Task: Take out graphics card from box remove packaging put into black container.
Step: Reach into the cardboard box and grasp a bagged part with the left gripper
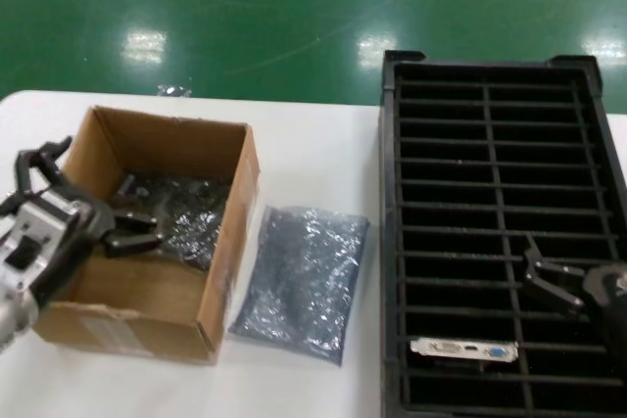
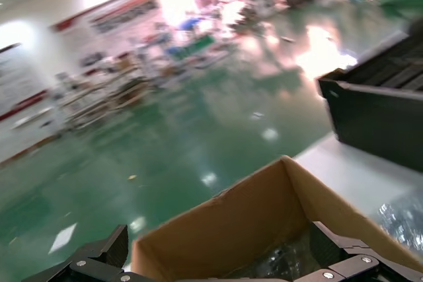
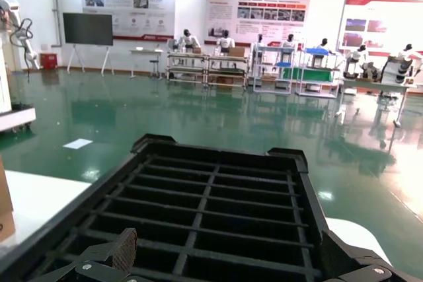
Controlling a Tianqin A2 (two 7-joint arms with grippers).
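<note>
- Graphics card (image 1: pixel 463 349) sits in a near slot of the black container (image 1: pixel 392 242), silver bracket up; it is apart from both grippers.
- Your right gripper (image 1: pixel 549 276) hovers just above that crate, fingers apart, holding nothing.
- An anti-static bag (image 1: pixel 304 281) lies flat on the table (image 1: pixel 313 159), between the cardboard box (image 1: pixel 235 242) and the crate.
- Your left gripper (image 1: pixel 98 212) is over the box's open top, fingers spread wide and empty, above more bagged stock (image 1: pixel 181 212) inside.
- Risk: one finger looks to be outside the box wall; descend like that and you'd snag or tip the box.
- Risk: the shiny film could slip, so you pinch bag only.
</note>
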